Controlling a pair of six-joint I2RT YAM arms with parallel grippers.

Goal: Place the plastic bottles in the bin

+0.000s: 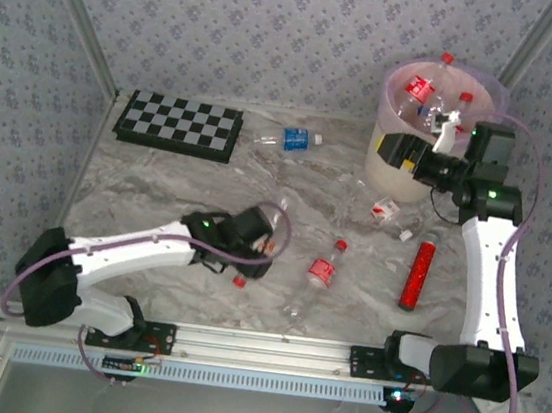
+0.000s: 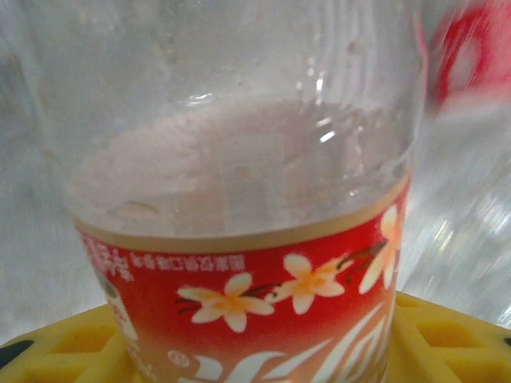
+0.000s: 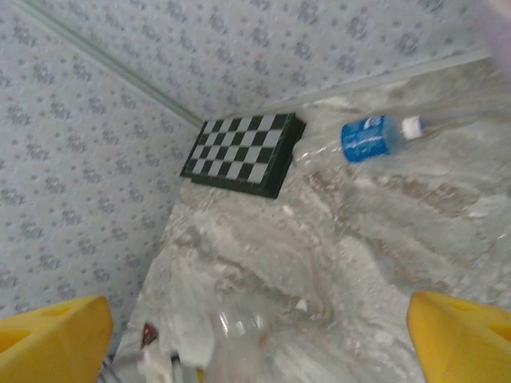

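Plastic bottles [image 1: 320,272] are scattered over the marble-look table [image 1: 157,192], and a few are already seen inside the bin [image 1: 387,185] at the far right, close to the wallpapered wall [image 1: 278,25]. In the top view the left gripper [image 1: 256,232] is seen low over the middle of the table, but what's in it is hard to make out there. That gets sorted out by the left wrist view: a red-label bottle [image 2: 239,303] with white flowers is clamped between the yellow fingers [image 2: 447,335], its long axis running up the frame. The right gripper [image 1: 392,148] is held just beside the bin's near wall. In its own wrist view the fingers [image 3: 56,335] are spread wide with nothing between them. A blue-label bottle [image 1: 292,139] is laid flat, long axis left-right, white cap toward the bin. A checkerboard [image 1: 178,124] is seen at the far left, and a red tube [image 1: 417,274] near the right arm.
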